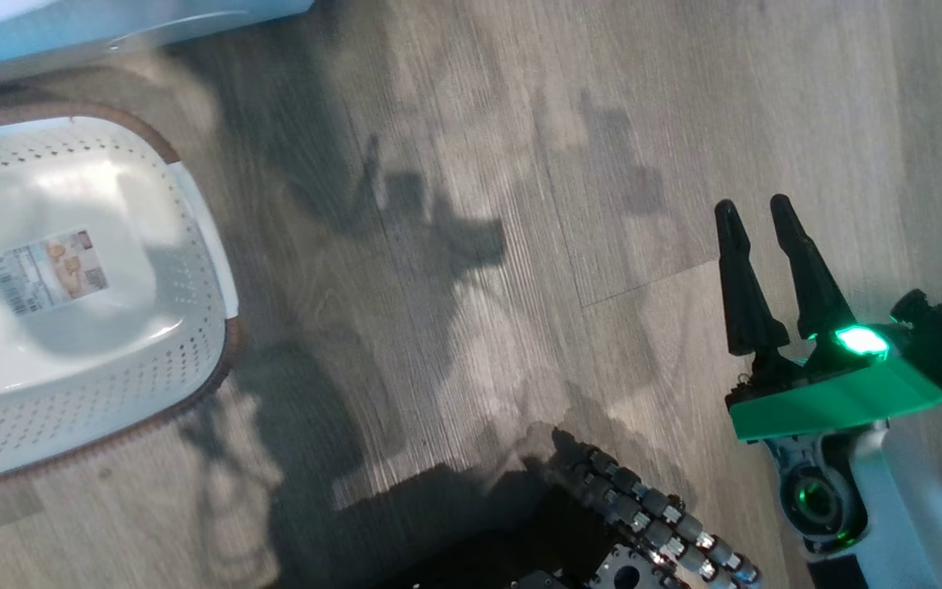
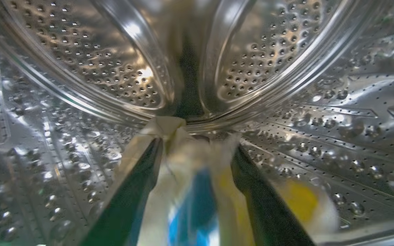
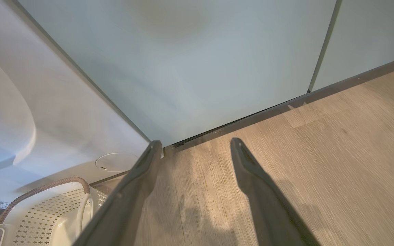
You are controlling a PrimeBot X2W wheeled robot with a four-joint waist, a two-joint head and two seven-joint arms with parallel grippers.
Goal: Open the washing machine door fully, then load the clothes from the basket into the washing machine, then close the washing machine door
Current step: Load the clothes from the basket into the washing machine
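My left gripper [image 2: 197,143] is deep inside the washing machine's steel perforated drum [image 2: 80,51], its two fingers spread wide. Pale yellow clothes [image 2: 183,160] with a blue tag lie blurred and loose between and over the fingers. The cream basket [image 1: 111,384] stands on the floor at the left, showing its bare bottom and printed label; it also shows as the basket [image 3: 46,212] below the white washing machine [image 3: 46,112]. My right gripper [image 1: 753,204] hangs open over the floor at the right, gripper [image 3: 193,141] holding nothing. The washing machine door is out of view.
Pale green cabinet doors [image 3: 217,51] stand to the right of the washer, down to the wooden floor [image 1: 520,164]. My base with its roller wheel [image 1: 651,515] sits at the bottom. A round cover [image 3: 116,161] is low on the washer's front.
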